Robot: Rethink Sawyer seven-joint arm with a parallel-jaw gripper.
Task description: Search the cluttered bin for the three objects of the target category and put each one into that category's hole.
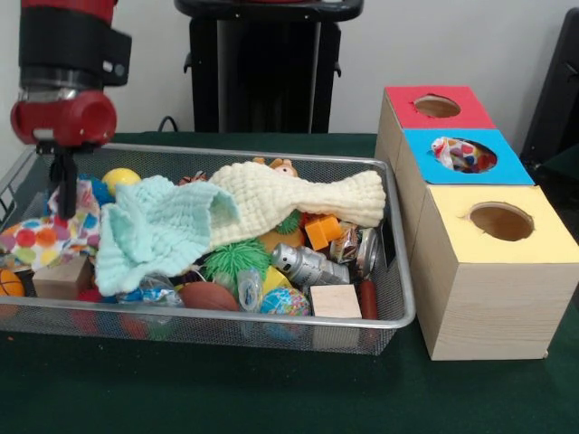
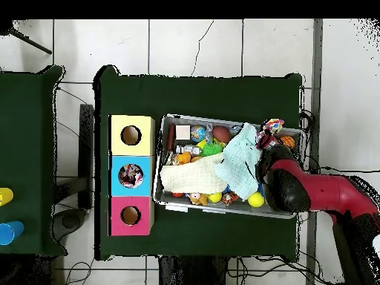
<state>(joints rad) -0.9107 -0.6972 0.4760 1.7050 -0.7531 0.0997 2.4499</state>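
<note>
In the bin point(image 1: 398, 271), the gripper point(image 1: 63, 194) reaches down onto a dotted cloth point(image 1: 50, 231) at the end farthest from the boxes, its fingers' state unclear, while another dotted cloth point(image 1: 461, 155) sits in the blue hole point(image 1: 464, 155).

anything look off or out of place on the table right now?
One thing: a polka-dot cloth piece sits bunched in the blue box's hole, part of it humped at the opening rather than dropped out of sight. Nothing has spilled from the wire mesh bin, and the three boxes stand in a straight row.
</note>
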